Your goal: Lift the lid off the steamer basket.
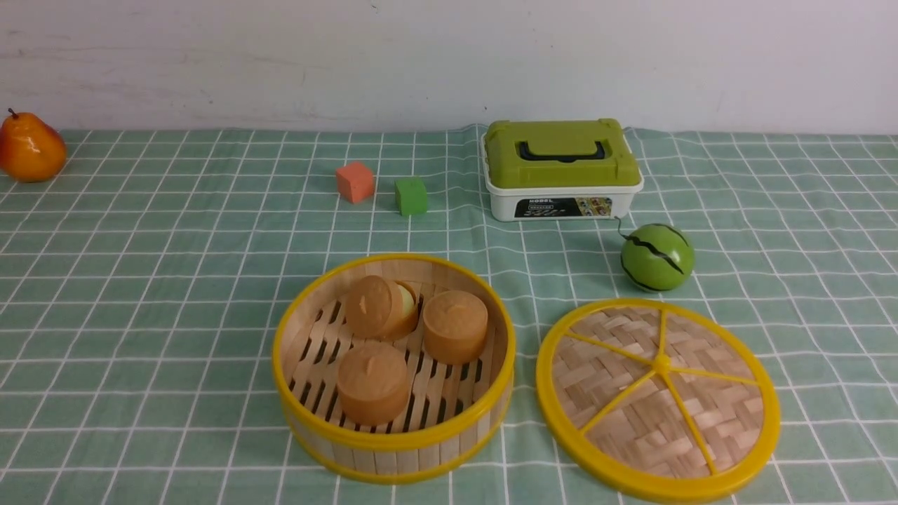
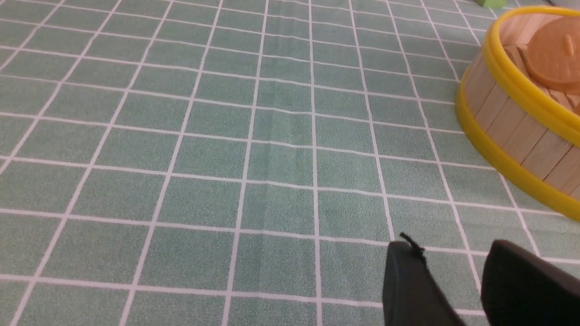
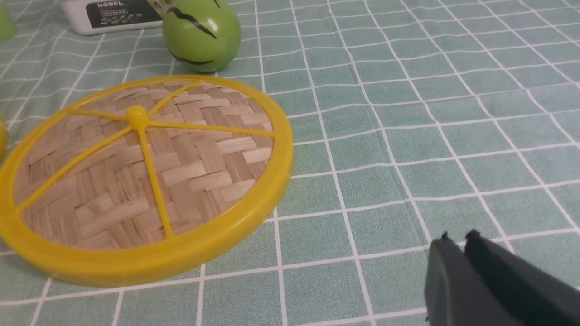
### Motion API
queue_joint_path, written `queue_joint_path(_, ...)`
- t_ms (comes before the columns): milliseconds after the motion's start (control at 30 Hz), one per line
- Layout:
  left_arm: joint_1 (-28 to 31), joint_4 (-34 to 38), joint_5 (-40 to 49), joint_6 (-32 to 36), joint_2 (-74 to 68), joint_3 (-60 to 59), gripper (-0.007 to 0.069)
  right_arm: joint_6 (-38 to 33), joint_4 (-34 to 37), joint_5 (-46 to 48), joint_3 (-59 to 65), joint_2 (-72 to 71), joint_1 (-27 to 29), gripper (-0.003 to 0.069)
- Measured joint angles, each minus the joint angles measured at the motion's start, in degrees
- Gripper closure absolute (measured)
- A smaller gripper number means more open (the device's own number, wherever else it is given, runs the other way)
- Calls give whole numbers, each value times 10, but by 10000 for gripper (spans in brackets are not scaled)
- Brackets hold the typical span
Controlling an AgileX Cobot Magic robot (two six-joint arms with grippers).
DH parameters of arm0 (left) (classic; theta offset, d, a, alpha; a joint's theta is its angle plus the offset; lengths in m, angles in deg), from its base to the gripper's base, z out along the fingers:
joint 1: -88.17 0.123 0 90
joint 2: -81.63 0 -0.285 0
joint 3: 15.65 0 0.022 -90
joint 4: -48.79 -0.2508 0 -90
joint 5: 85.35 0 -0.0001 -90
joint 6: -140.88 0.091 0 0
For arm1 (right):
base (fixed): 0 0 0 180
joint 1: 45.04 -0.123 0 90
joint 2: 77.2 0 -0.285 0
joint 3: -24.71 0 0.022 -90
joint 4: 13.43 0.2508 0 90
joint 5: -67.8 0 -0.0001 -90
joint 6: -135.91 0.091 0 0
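Observation:
The steamer basket (image 1: 393,428) stands uncovered near the front middle of the table, with three brown buns (image 1: 372,382) inside. It also shows in the left wrist view (image 2: 512,131). The lid (image 1: 658,400) lies flat on the cloth to the basket's right, apart from it; it also shows in the right wrist view (image 3: 140,176). My left gripper (image 2: 453,253) is open and empty above bare cloth, left of the basket. My right gripper (image 3: 457,236) is shut and empty above bare cloth, right of the lid. Neither gripper shows in the front view.
A toy watermelon (image 1: 657,257) sits just behind the lid. A white box with a green top (image 1: 561,168) stands at the back. An orange cube (image 1: 354,182) and a green cube (image 1: 410,196) lie behind the basket. A pear (image 1: 29,147) sits far back left.

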Motion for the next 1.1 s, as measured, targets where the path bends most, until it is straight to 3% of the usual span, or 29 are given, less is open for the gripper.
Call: queue_joint_path(1100, 0, 0, 0, 0, 0, 0, 386, 0, 0, 0, 0, 0, 0, 602)
